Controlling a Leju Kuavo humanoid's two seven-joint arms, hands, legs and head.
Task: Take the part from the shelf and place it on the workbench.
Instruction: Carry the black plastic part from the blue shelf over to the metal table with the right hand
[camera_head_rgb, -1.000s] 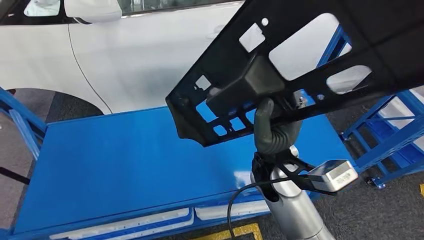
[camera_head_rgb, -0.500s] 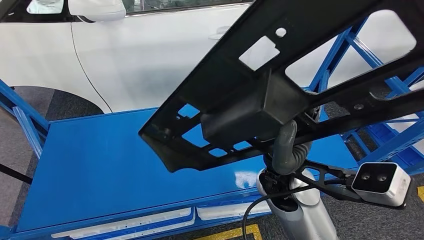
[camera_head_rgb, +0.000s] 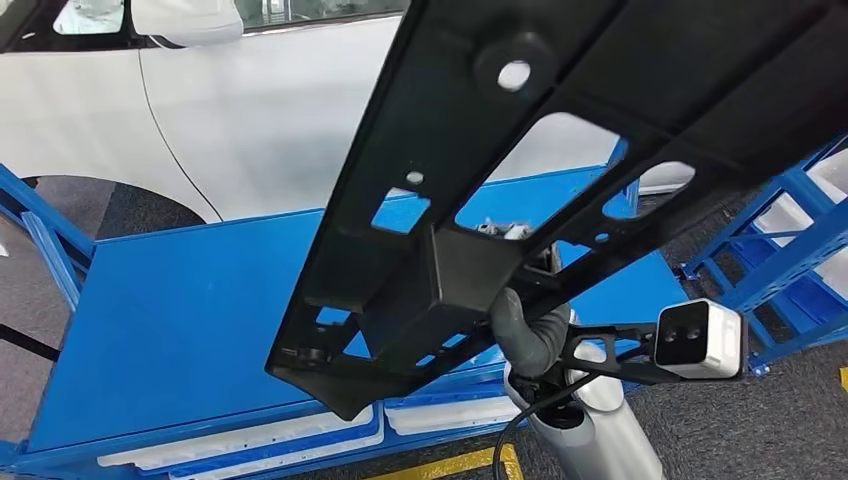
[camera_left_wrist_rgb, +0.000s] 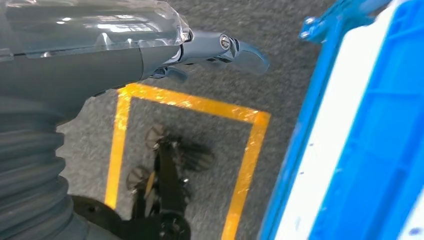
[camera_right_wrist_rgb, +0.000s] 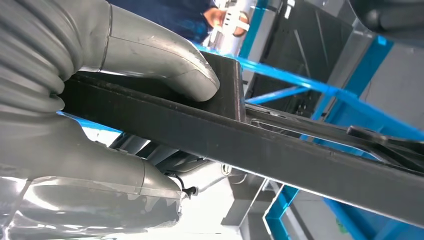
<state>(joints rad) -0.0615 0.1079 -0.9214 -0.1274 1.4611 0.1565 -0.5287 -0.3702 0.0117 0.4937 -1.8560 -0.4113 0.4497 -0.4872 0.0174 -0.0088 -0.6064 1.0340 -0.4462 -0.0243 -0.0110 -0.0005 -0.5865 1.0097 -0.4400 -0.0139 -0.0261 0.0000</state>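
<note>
Head view shows the right robot hand (camera_head_rgb: 528, 335) gripping a large black part (camera_head_rgb: 560, 150), a long flat panel with many cutouts and a boxy block on its underside. The part is held up in the air above the blue bench (camera_head_rgb: 180, 330), tilted so that its lower end hangs over the bench's near edge while its upper end rises away past the bench's far right corner. It does not touch the bench. The right robot hand clasps the part just beside the boxy block, from beneath, with the silver right arm (camera_head_rgb: 590, 440) rising to it from in front of the bench.

Right wrist view shows the hold close up: the thick grey thumb (camera_right_wrist_rgb: 165, 65) presses on one face of a black bar of the part (camera_right_wrist_rgb: 280, 150), and the rest of that hand lies against the opposite face.

Left wrist view shows the left robot hand (camera_left_wrist_rgb: 215, 50) over grey floor (camera_left_wrist_rgb: 280, 65) with yellow tape lines (camera_left_wrist_rgb: 200, 105), beside the bench's blue edge (camera_left_wrist_rgb: 320, 125). It holds nothing, its dark fingers partly extended.

Behind the bench stands a white car (camera_head_rgb: 250, 120). A blue shelf frame (camera_head_rgb: 790, 250) stands to the right of the bench.
</note>
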